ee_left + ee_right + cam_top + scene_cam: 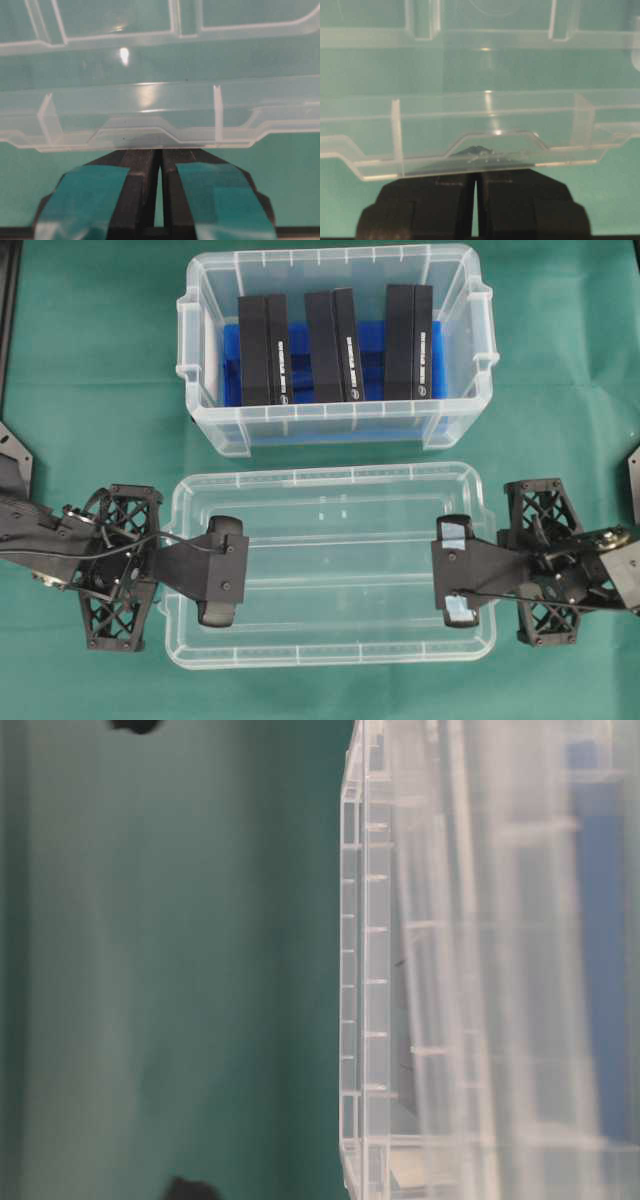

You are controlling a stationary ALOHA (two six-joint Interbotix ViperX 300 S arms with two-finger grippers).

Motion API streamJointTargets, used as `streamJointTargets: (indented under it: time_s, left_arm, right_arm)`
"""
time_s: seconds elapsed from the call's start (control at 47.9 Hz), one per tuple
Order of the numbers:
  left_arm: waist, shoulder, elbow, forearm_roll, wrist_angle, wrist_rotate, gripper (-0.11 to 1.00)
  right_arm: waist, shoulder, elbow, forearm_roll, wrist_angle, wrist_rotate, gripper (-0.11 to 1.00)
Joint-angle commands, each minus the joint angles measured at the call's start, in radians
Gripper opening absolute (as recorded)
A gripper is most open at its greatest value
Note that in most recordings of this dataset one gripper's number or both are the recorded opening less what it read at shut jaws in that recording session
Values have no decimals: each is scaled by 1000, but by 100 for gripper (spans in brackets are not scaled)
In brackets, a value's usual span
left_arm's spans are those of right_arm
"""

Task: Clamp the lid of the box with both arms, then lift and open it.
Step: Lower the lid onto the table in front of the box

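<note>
Lid (330, 575) is held up above the green surface (90, 390), toward the near edge, rim up, long axis running left to right. Left gripper (222, 585) sits at the lid's left short end; in the left wrist view its teal-taped fingers (85, 197) are drawn together to a thin slit under the lid's end tab, pinching the rim. Right gripper (457, 570) sits at the lid's right short end; in the right wrist view its black fingers (427, 200) likewise meet with only a hairline gap, clamped on the tab at that end. Both lattice wrists lie outside the lid, left and right of it.

Box (335, 350) stands beyond the lid, toward the far edge, uncovered, parallel to the lid and apart from it by a narrow strip of surface. Inside, three black packs (343, 345) stand side by side on a blue liner (300, 370). The table-level view shows blurred clear plastic walls against green.
</note>
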State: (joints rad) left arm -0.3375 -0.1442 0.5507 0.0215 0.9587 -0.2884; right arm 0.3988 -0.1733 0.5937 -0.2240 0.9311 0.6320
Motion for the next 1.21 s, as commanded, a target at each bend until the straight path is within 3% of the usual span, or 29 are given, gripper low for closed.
streamJointTargets:
  time_s: [0.0,0.355,0.668,0.939,1.189]
  left_arm:
    - [21,-5,-23,18,-130,-3,1]
    - [21,48,71,17,-288,-51,1]
    - [21,78,92,17,-325,-52,1]
    - [9,71,100,11,-316,-54,1]
    - [-41,21,176,8,-307,-95,1]
  right_arm:
    - [-21,6,-5,-41,-129,38,0]
    - [-21,67,80,-41,-245,84,0]
    - [-23,133,89,-41,-328,86,0]
    - [-21,117,101,-34,-319,87,0]
    - [-3,34,173,-31,-256,107,0]
